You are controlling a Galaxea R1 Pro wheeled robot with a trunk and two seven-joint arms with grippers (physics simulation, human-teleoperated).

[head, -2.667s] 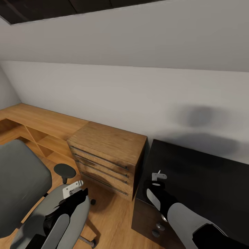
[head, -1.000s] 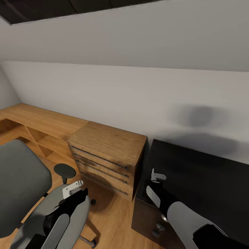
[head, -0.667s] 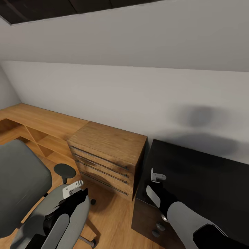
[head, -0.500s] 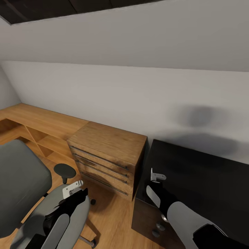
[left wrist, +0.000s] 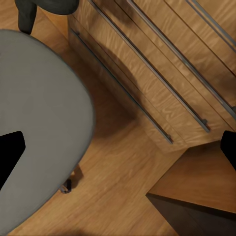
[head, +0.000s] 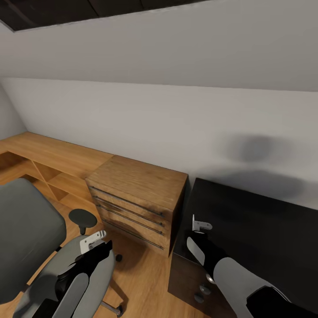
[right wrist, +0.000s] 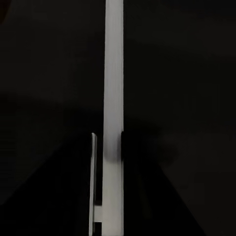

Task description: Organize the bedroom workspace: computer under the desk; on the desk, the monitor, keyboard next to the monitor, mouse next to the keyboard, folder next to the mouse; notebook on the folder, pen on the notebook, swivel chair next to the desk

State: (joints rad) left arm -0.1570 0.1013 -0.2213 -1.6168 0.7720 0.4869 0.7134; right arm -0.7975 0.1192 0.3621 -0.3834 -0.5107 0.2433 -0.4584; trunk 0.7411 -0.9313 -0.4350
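The swivel chair (head: 26, 238) stands at the lower left of the head view, its grey seat and one black armrest (head: 82, 218) showing, with a caster (head: 118, 257) on the wooden floor (head: 141, 282). In the left wrist view the grey seat (left wrist: 39, 128) lies close beneath the camera, beside the chest's lower drawers.

The black desk (head: 260, 225) sits at the lower right against the white wall (head: 176, 115), its surface bare where it shows, and round silver knobs (head: 203, 289) mark its drawer unit below the right forearm. Just beside the desk's left end stands a light wooden chest (head: 137, 198) with long bar handles (left wrist: 162, 64); whether the two touch cannot be told.

The right pincer (head: 201, 225) hovers over the near left corner of the desk surface. In the right wrist view a pale vertical strip (right wrist: 113, 113) crosses the dark field, and what it is cannot be told, so whether the right pincer is spread or pressed together cannot be told either.

The left pincer (head: 93, 238) hangs over the front edge of the chair seat, near the armrest. Its dark fingertips (left wrist: 11, 147) sit far apart at opposite edges of the left wrist view, spread wide with nothing between them.
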